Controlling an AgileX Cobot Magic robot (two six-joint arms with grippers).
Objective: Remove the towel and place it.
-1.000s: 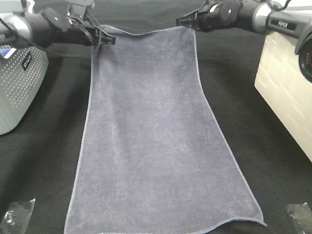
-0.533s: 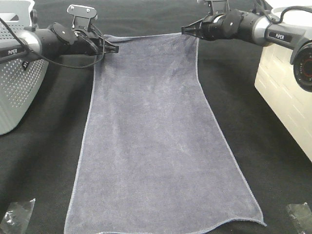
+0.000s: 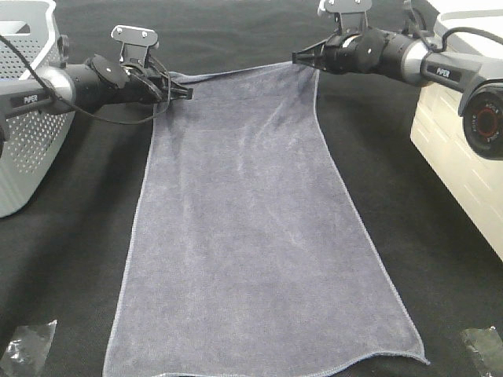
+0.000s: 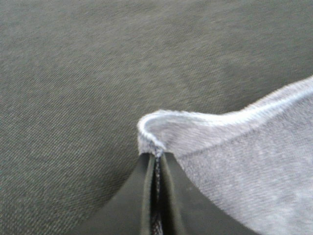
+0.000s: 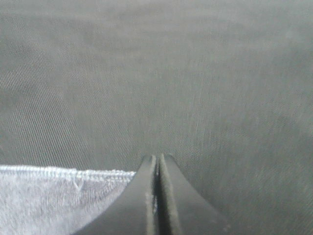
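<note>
The towel lay spread lengthwise on the black-covered bench, its far edge lifted slightly. The left pincer was clamped on the towel's far left corner, hem caught between closed fingers. The right pincer was pinched tight on the far right corner.

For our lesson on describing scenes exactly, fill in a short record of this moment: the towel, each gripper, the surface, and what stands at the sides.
towel: grey-lavender towel, spread lengthwise on the black cloth, far corners lifted
left gripper: left gripper shut on the towel's far left corner
right gripper: right gripper shut at the towel's far right corner
left side: perforated grey basket
right side: cream box
near corners: crumpled clear plastic at each
</note>
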